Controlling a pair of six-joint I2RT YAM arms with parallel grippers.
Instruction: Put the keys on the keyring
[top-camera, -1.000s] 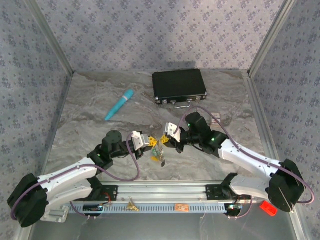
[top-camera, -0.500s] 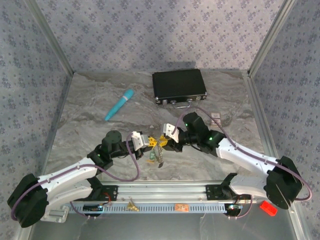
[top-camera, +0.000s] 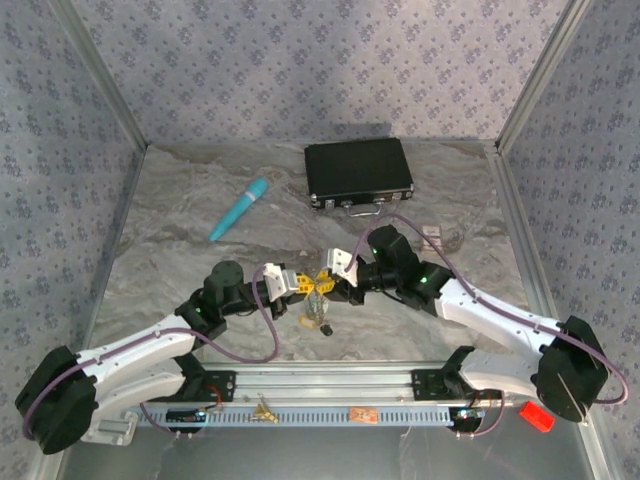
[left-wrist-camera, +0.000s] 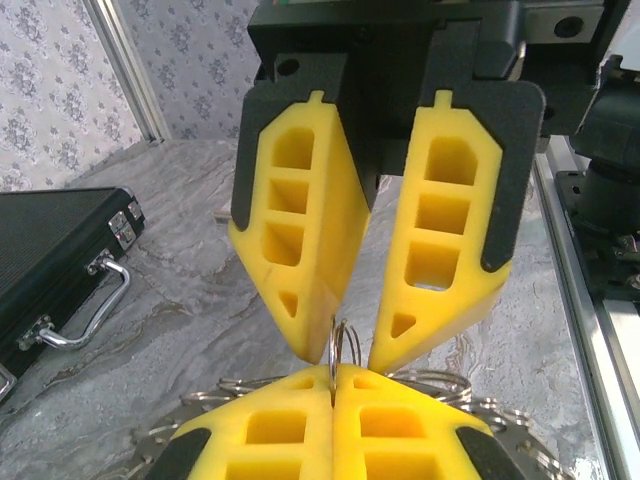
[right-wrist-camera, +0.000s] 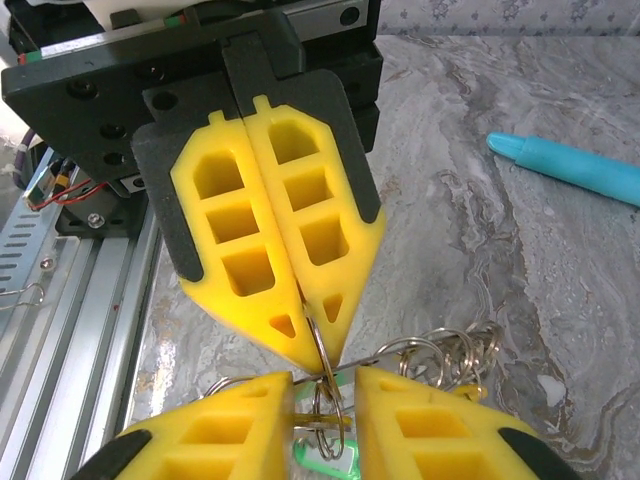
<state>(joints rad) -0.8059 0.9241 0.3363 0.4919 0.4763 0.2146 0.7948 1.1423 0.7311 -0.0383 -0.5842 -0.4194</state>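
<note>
The top view is kinda useless for the fine stuff. You just get both arms meeting nose to nose on the near side of the black case (top-camera: 358, 172), well apart from it. The keys (top-camera: 318, 308) are a small jumbled clump right under the fingertips, and I can't tell from up there if they're hanging or lying on the table.

The wrist cams are where it gets clear. The left gripper (left-wrist-camera: 333, 372) has its yellow fingers pressed flat together, pinching a thin wire loop (left-wrist-camera: 340, 340) that pokes up out of the seam. The right gripper (right-wrist-camera: 325, 385) has its fingers apart, one tip on each side of that same loop, not squeezing it as far as I can see. The right wrist cam also catches a green key tag (right-wrist-camera: 325, 462) low in the gap and a tangle of small split rings (right-wrist-camera: 450, 350) just beside it. The left wrist cam has what looks like the keyring (left-wrist-camera: 155, 440) peeking out on both sides below the left fingers. It's grey metal with a jagged edge, mostly hidden.

The surface is a grey marbled table (top-camera: 200, 270), and a teal pen (top-camera: 238, 208) lies left of the case. The walls (top-camera: 300, 60) are bluish floral wallpaper with metal corner posts.
</note>
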